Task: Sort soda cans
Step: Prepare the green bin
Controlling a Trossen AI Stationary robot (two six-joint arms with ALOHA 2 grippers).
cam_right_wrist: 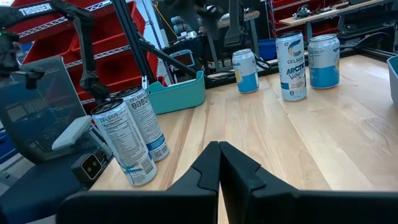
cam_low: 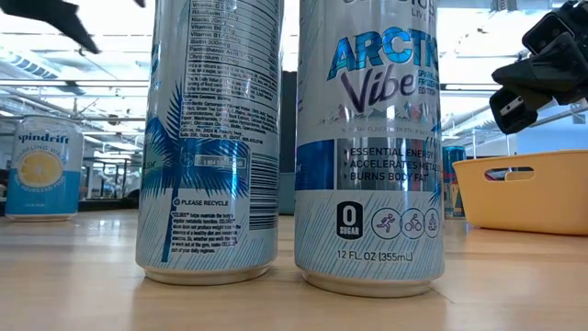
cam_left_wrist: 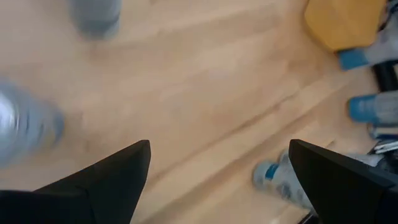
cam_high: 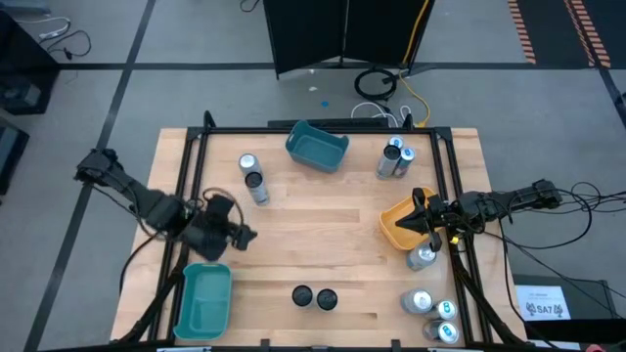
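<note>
The right pincer (cam_high: 423, 217), closed and empty, hovers over the orange tray (cam_high: 394, 225) at the desk's (cam_high: 313, 244) right side, seemingly having nothing to drop. The left pincer (cam_high: 233, 235), spread open, hangs above bare desk at left. Soda cans (cam_high: 395, 159) stand scattered singly and in small groups, unsorted.
</note>
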